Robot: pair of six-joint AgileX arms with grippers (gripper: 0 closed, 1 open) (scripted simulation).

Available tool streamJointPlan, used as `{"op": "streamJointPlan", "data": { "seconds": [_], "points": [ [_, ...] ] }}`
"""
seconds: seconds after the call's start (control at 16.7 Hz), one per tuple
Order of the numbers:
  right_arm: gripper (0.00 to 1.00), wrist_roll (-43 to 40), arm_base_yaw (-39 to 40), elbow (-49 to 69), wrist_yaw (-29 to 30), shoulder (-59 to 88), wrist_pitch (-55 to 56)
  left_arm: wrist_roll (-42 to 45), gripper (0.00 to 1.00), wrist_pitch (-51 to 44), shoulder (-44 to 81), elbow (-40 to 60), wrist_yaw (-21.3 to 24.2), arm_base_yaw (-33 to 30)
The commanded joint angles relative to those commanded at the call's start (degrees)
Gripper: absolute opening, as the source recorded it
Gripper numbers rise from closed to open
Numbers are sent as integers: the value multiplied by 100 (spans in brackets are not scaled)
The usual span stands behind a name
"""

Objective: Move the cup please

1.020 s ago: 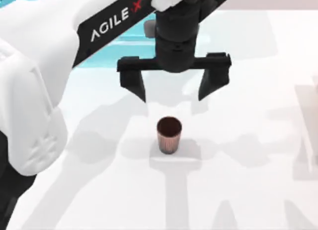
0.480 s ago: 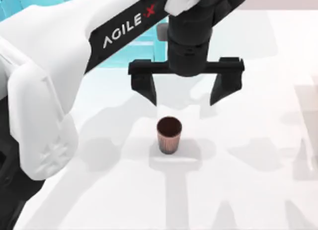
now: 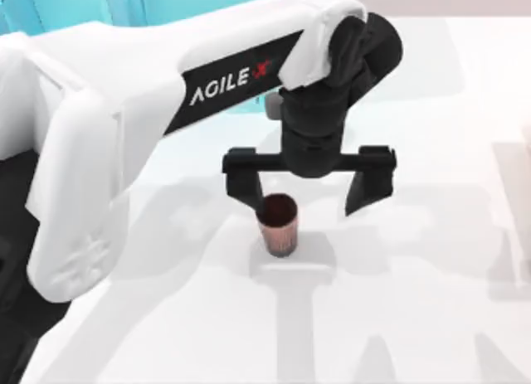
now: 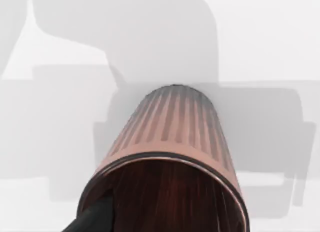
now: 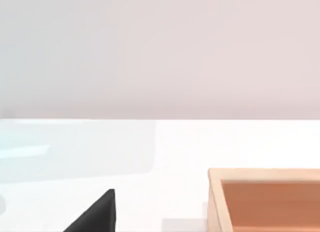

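- Two black fingers of the left gripper (image 3: 309, 197) are seen spread wide in the top view, one finger (image 3: 246, 187) at the rim of the cup on its left side, apparently touching it, the other finger (image 3: 365, 189) well off to the cup's right.
- One finger's dark tip (image 4: 95, 219) is seen in the left wrist view against the near edge of the cup's rim; whether it presses the wall cannot be told.
- Nothing is gripped by the left fingers: the cup sits off-centre in the gap between them, close to the left-hand finger.
- Tipped slightly to the left on the white desk (image 3: 415, 318), near the middle of the top view, is the cup (image 3: 278, 226), a small reddish-brown tumbler with vertically ribbed sides and a dark inside, tapered slightly toward the base.
- Ribs running down to a narrower, greyish base are shown on the cup (image 4: 172, 137) in the left wrist view, with its shadow thrown across the desk behind it.
- Above the fingers, the black wrist and the white left arm (image 3: 124, 110), lettered in white on a black band, are seen reaching in from the top view's left.
- A pale blue patch (image 3: 124, 7) is seen behind the arm at the far left of the desk.
- In the right wrist view a black finger tip (image 5: 97, 214) of the right gripper is shown over the white desk, beside a light wooden open box (image 5: 265, 199) with an orange-brown inside; whether the right fingers are spread or closed cannot be told.
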Motion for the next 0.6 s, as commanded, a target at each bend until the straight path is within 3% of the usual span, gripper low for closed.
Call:
{"op": "streamJointPlan", "data": {
  "seconds": [0.18,0.48,0.6],
  "points": [
    [100,0,0,0,0,0,0,-6,100,562,-8,-565,0,-6],
    [100,0,0,0,0,0,0,-8,100,640,-7,-643,0,-8],
    [100,0,0,0,0,0,0,-8,85,640,-7,-643,0,-8]
  ]
}}
